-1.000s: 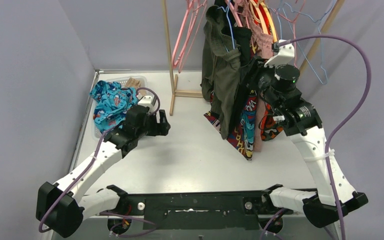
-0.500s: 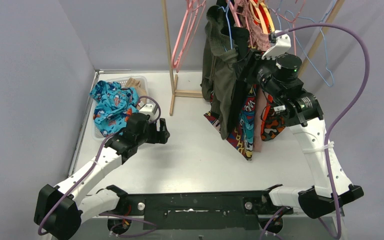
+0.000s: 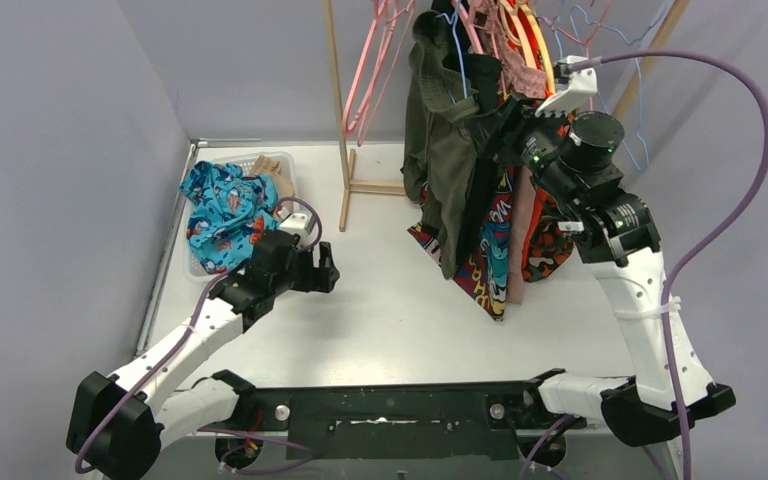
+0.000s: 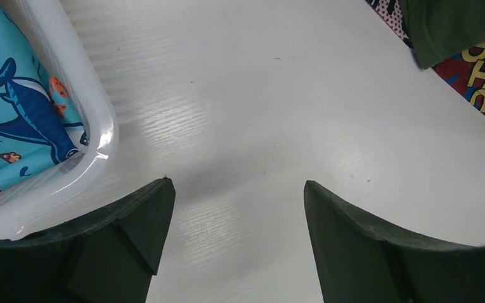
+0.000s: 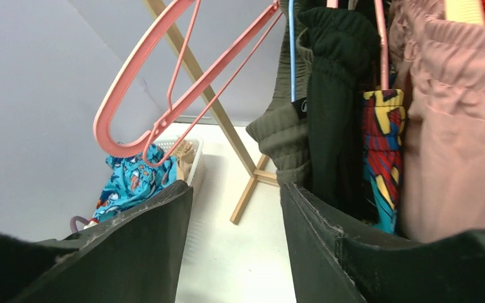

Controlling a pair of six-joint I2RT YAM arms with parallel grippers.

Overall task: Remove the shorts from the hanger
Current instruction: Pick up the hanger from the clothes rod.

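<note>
White counter with a faint wood-grain finish, enclosed by plain grey walls on the left and at the back. A translucent white plastic basket with rounded corners sits in the far left corner of the counter. A light wooden rack stands at the far middle: one slim upright rises from a crossbar foot resting on the counter, and a second pole slants at the far right. Pink hangers dangle just beside the upright.
</note>
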